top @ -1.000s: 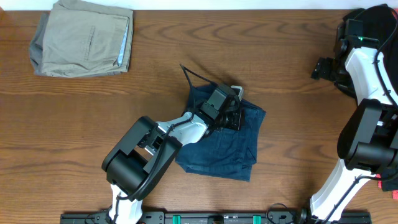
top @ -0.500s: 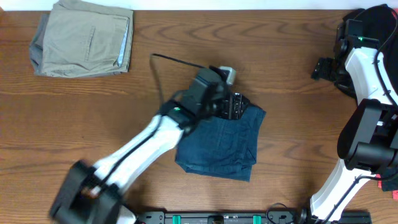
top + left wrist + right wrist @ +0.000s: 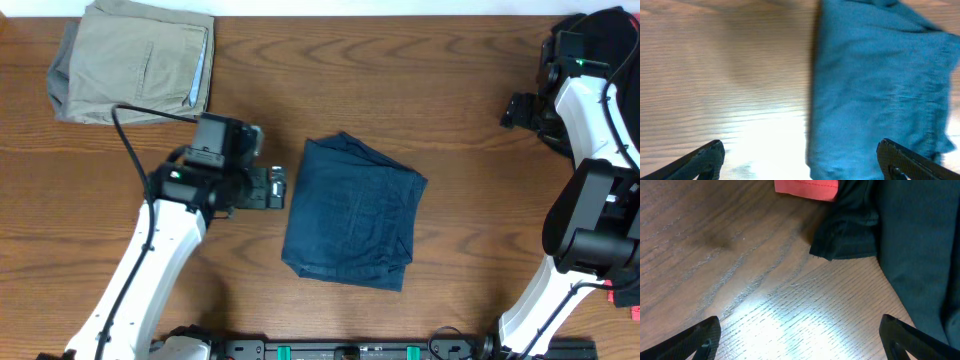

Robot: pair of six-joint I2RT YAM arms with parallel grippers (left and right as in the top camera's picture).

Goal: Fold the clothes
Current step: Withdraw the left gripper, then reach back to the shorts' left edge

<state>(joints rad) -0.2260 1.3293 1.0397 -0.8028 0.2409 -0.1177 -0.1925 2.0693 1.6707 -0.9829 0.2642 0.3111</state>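
The left wrist view is blurred, and the blue shorts (image 3: pixel 875 90) run off its top, right and bottom edges. In the right wrist view the red garment (image 3: pixel 807 186) is cut by the top edge, and the black garment (image 3: pixel 920 245) runs off the top, right and bottom edges.

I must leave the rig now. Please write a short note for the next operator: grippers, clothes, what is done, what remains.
Left gripper: open, empty, just left of the navy shorts.
Right gripper: open, empty, over the table beside the black garment and coral-red garment.
Done: navy shorts folded mid-table; khaki shorts folded at the far left corner.
Left to do: probably the black garment, which looks bunched; the coral-red one is mostly out of view.
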